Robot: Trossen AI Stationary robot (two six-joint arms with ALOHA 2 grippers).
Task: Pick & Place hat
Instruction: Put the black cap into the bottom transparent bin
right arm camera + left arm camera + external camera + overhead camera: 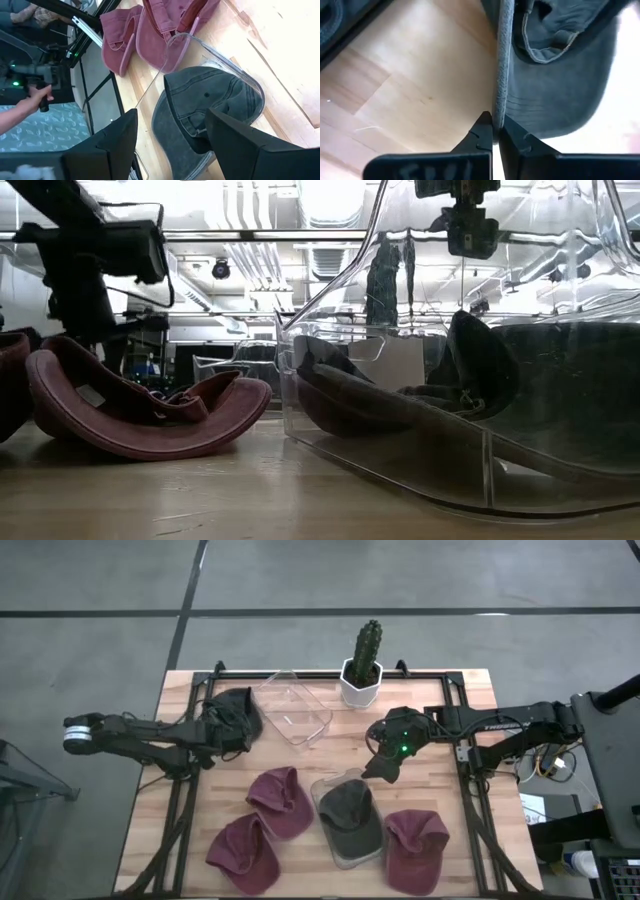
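Note:
A dark grey hat (pixel 236 716) sits near the table's far left, with my left gripper (pixel 212 735) shut on it from the left. In the left wrist view the hat (pixel 560 85) fills the space ahead of the shut fingers (pixel 494 131). A second dark grey hat (pixel 350 812) lies in a clear tray (pixel 341 852) near the middle; it also shows in the right wrist view (pixel 210 100). My right gripper (pixel 385 766) hovers open above that tray's far right corner (pixel 172 145), touching nothing. My left gripper pinches the dark hat's brim at its edge (pixel 499 107) between the two fingertips (pixel 482 127). The brim stands edge-on in the hold and the crown spreads beyond it. The fingers come steeply down from the table's left. I cannot tell whether the hat rests on the table.
Three maroon hats lie on the near half (pixel 280 800), (pixel 243 856), (pixel 415 848); one shows in the low view (pixel 150 420). An empty clear tray (pixel 293 707) and a cactus in a white pot (pixel 362 672) stand at the far edge. A person's hand (pixel 30 100) shows beyond the table.

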